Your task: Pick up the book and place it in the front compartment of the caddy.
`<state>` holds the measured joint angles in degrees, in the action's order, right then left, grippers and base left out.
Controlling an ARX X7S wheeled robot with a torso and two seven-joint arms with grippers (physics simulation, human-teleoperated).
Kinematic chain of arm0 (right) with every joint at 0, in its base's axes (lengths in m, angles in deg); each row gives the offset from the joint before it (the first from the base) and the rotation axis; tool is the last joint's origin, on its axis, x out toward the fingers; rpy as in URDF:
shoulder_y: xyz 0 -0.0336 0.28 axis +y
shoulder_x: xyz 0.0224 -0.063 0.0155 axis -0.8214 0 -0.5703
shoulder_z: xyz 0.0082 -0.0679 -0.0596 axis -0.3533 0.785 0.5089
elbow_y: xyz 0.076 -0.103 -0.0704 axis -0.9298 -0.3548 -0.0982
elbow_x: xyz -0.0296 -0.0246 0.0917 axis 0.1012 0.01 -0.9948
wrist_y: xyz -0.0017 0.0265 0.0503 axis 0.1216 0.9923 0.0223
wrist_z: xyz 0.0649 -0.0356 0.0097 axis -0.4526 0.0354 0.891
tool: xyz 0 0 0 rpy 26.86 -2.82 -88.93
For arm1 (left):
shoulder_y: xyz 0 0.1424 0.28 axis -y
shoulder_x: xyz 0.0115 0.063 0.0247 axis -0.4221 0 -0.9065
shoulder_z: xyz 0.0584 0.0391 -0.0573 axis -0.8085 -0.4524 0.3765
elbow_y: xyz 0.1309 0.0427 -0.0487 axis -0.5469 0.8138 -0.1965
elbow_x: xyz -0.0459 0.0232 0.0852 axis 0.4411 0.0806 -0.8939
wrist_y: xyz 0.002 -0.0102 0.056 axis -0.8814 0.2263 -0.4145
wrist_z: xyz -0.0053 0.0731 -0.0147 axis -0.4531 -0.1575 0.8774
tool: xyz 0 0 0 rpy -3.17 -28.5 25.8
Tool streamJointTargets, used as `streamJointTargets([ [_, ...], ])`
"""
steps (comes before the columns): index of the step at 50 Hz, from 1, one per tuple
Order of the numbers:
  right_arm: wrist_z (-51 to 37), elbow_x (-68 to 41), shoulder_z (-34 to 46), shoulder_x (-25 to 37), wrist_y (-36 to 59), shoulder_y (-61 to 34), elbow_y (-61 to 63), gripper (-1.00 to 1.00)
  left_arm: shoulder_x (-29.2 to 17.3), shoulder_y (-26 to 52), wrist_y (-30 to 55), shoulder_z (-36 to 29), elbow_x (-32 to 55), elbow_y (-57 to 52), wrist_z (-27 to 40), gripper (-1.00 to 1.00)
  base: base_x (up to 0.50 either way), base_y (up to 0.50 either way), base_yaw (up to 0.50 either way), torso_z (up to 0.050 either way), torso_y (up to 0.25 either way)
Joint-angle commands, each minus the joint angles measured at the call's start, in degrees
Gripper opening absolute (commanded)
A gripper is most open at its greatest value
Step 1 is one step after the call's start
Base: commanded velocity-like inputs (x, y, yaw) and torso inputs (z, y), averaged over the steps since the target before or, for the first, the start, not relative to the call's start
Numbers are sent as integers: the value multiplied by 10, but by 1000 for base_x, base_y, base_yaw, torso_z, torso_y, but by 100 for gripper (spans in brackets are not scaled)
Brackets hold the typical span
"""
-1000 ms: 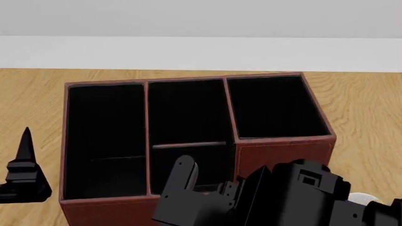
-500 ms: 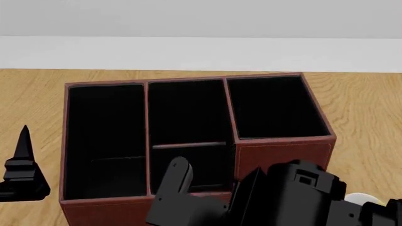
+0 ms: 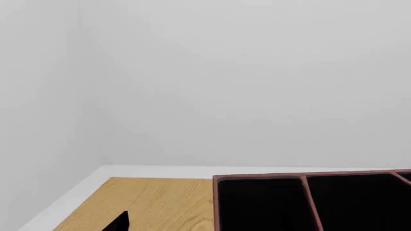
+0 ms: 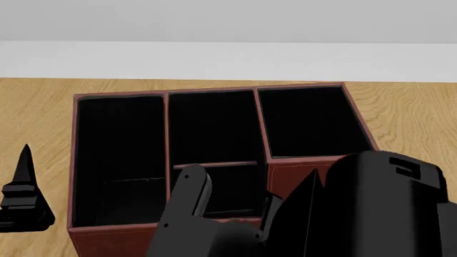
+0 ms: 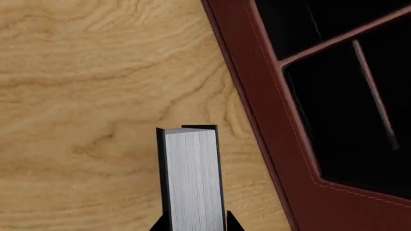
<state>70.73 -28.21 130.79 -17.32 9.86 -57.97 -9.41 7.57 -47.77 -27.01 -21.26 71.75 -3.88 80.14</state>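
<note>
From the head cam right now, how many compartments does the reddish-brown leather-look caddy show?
4. In the reddish-brown leather-look caddy: a long bay at the left, a rear-middle bay, a small front-middle bay, a rear-right bay. The black right arm covers the front right, so more may be hidden.

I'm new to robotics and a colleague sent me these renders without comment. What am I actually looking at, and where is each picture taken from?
These are simulator pictures of a two-armed robot at a wooden table. The wide picture comes from a camera on its head, looking down. The big reddish-brown box with black bays is the caddy. The large black shape low in that picture is the robot's right arm; the small black spike is its left gripper, idle beside the caddy. The other two pictures come from cameras near each gripper. The right wrist view shows the right gripper shut on the book, page edge showing, above the bare table just outside the caddy's wall. The left wrist view shows mostly wall and a caddy corner.
</note>
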Motion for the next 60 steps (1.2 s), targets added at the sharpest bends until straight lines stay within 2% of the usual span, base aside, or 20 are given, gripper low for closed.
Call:
streamJointTargets([
  [1, -10, -24, -35, -11, 40, -71, 17, -100, 6, 0, -35, 1, -15, 22, -19, 100, 0, 0, 0, 0, 0],
  [13, 84, 1, -26, -22, 68, -133, 42, -100, 4, 0, -34, 1, -11, 20, -16, 100, 0, 0, 0, 0, 0],
  [23, 259, 112, 26, -30, 66, -204, 85, -100, 3, -1, -38, -1, -9, 23, -14, 100, 0, 0, 0, 0, 0],
  [26, 283, 121, 32, -36, 62, -219, 87, -100, 2, -1, -38, -1, -8, 22, -13, 100, 0, 0, 0, 0, 3],
  [31, 380, 218, 99, -40, 32, -266, 105, -100, 1, 1, -37, -1, -6, 21, -12, 100, 0, 0, 0, 0, 0],
  [37, 430, 264, 131, -54, 8, -299, 98, -100, 1, 5, -38, -4, -6, 26, -11, 100, 0, 0, 0, 0, 0],
  [41, 482, 333, 183, -63, -34, -327, 100, -100, 1, 7, -40, -7, -6, 29, -11, 100, 0, 0, 0, 0, 0],
  [46, 506, 398, 219, -73, -83, -337, 81, -100, 0, 10, -40, -9, -5, 32, -10, 100, 0, 0, 0, 0, 2],
  [60, 511, 465, 231, -78, -138, -342, 47, -100, -3, 5, -51, -11, -7, 40, -10, 100, 0, 0, 0, 0, 1],
])
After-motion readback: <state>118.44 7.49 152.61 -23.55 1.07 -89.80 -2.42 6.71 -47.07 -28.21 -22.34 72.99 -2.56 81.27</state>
